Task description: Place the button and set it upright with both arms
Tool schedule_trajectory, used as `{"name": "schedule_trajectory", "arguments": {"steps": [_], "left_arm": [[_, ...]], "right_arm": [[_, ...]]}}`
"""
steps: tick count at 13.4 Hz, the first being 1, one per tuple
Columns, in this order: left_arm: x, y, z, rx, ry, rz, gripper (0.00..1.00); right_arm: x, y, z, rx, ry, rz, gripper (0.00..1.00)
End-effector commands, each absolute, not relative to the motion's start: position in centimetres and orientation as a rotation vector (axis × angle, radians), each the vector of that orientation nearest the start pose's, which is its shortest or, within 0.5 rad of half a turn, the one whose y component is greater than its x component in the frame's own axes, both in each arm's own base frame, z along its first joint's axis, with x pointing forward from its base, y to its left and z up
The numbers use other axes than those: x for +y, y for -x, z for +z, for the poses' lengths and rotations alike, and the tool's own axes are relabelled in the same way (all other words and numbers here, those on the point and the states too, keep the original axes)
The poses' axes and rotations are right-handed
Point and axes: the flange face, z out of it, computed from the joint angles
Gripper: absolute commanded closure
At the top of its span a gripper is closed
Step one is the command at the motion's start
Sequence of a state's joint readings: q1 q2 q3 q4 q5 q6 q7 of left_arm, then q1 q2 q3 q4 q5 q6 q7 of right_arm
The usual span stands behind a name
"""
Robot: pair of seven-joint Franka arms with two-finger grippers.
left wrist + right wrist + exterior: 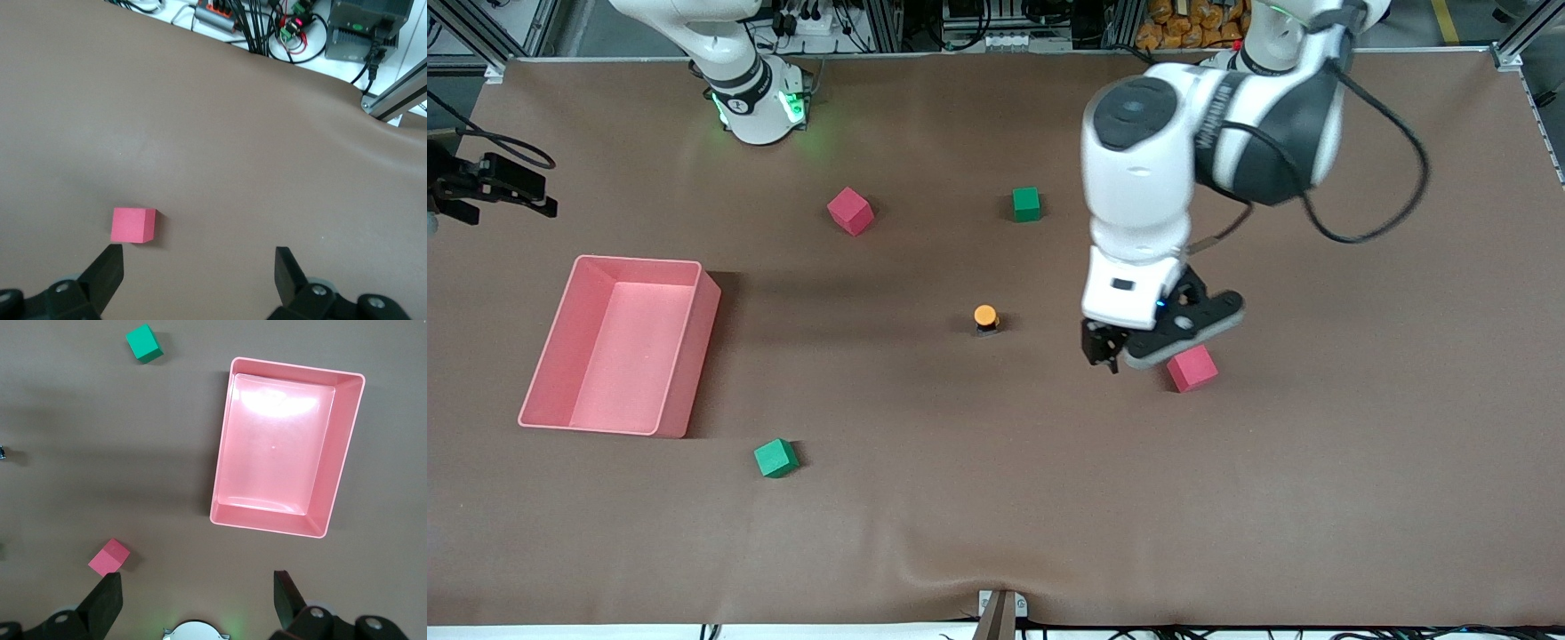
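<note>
The button stands upright in the middle of the table, its orange cap on top of its black body. My left gripper hangs open and empty high over the table, between the button and a red cube. In the left wrist view the open gripper has that red cube just off one fingertip; the button is out of that view. My right gripper is open and empty, high over the table near its own base. It is at the left edge of the front view.
A pink bin lies toward the right arm's end, also in the right wrist view. Another red cube and a green cube lie nearer the bases. A second green cube lies nearer the front camera.
</note>
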State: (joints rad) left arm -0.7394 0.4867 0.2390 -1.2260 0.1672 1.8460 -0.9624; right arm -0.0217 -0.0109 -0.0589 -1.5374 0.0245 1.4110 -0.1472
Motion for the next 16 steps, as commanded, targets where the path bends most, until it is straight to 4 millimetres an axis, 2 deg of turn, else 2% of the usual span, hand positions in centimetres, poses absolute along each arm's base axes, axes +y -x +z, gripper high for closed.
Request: {"name": "schedule_trajectory", "arguments": {"steps": [1,3,4,7,9,10,12,14,16], "left_arm": [[-32.7,-62.3,53.5,-0.587,3.067,-0.349,0.00],[-29.1,-63.4,55.2,-0.584,3.179,-0.278,0.00],[-28.0,-63.5,55.9,-0.592,3.212,-0.253,0.00],[-26.7,-63.1,57.0,-0.573,3.204,-0.230,0.00],[-24.9,-63.2,57.5,-0.548,3.183,-0.223,0.00],[-24.4,-63.0,58.1,-0.499,3.182,-0.220,0.00],[-21.8,-62.7,59.8,-0.480,3.154,-0.224,0.00],[-19.9,-61.4,61.7,-0.386,3.137,-0.196,0.00],[-17.3,-60.0,64.4,-0.398,3.159,-0.158,0.00]], "right_arm": [[-4.4,-53.3,63.8,-0.083,3.096,0.175,0.00],[-4.4,-53.3,63.7,-0.086,3.096,0.177,0.00],[-4.4,-53.4,63.7,-0.085,3.096,0.180,0.00],[-4.2,-53.4,63.7,-0.090,3.096,0.180,0.00],[-4.0,-53.5,63.4,-0.095,3.094,0.187,0.00],[-4.0,-53.5,63.4,-0.095,3.094,0.187,0.00],[-4.1,-53.4,63.4,-0.093,3.095,0.189,0.00],[-4.1,-53.5,63.4,-0.093,3.094,0.187,0.00],[-4.1,-53.5,63.4,-0.093,3.094,0.187,0.00]]}}
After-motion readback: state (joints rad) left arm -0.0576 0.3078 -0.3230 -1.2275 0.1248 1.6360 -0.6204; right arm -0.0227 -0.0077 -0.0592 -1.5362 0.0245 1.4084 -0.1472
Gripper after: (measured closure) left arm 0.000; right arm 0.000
